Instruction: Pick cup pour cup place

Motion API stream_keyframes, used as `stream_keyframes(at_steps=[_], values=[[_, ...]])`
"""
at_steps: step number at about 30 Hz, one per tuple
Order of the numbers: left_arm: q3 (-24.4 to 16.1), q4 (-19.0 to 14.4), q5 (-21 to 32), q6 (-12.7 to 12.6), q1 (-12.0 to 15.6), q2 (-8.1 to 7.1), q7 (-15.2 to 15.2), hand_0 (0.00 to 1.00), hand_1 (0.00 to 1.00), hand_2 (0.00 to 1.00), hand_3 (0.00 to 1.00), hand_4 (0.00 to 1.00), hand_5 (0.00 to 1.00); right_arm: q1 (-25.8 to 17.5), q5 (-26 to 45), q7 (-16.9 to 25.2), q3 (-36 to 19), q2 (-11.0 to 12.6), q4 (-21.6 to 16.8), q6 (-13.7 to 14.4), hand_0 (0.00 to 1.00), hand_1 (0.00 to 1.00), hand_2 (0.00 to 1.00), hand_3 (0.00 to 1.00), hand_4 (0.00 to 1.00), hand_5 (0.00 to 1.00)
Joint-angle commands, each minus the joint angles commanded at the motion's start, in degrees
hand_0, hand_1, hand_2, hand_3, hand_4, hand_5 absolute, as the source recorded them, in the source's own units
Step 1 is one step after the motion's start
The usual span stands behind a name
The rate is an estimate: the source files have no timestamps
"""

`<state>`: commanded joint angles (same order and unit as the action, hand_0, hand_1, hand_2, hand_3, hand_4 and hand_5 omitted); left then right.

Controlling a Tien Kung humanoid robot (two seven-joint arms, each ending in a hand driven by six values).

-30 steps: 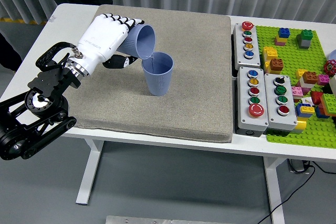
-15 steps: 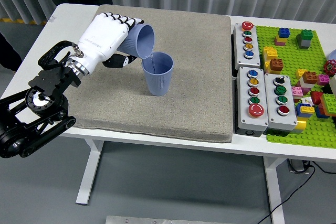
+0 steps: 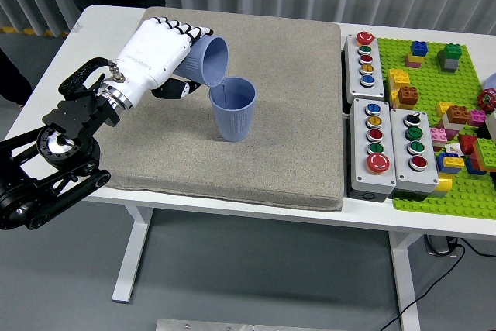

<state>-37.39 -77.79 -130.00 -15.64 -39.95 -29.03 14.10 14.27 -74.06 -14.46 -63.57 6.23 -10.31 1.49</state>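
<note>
Fingers of left hand wrapped round body of tilted cup, clamped on its wall. Mouth tipped right and down, lip just over rim of upright cup, which stands mid grey mat on worktop. I judge cups light, thin-walled, easily squashed, likely slippery. Best hold mid-body, gentle squeeze. Upright cup unanchored, could tip if knocked. Right hand out of view.
</note>
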Motion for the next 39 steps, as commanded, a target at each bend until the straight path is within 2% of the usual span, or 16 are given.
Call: stream_keyframes(at_steps=[11, 34, 39], values=[[0.8, 0.0, 0.0, 0.1, -0.5, -0.38, 0.2, 0.527, 0.518, 0.525, 0.541, 0.625, 0.107, 0.0, 0.1, 0.0, 0.1, 0.0, 0.0, 0.0, 0.684, 0.649, 0.568, 0.575, 0.002, 0.002], [4.0, -0.4, 0.0, 0.5, -3.4, -1.43, 0.7, 0.532, 0.518, 0.529, 0.541, 0.627, 0.107, -0.3, 0.0, 0.0, 0.1, 0.0, 0.0, 0.0, 0.683, 0.649, 0.568, 0.575, 0.002, 0.002], [4.0, -0.4, 0.0, 0.3, -3.4, -1.29, 1.0, 0.532, 0.518, 0.529, 0.541, 0.628, 0.107, -0.2, 0.1, 0.0, 0.1, 0.0, 0.0, 0.0, 0.684, 0.648, 0.568, 0.575, 0.002, 0.002]])
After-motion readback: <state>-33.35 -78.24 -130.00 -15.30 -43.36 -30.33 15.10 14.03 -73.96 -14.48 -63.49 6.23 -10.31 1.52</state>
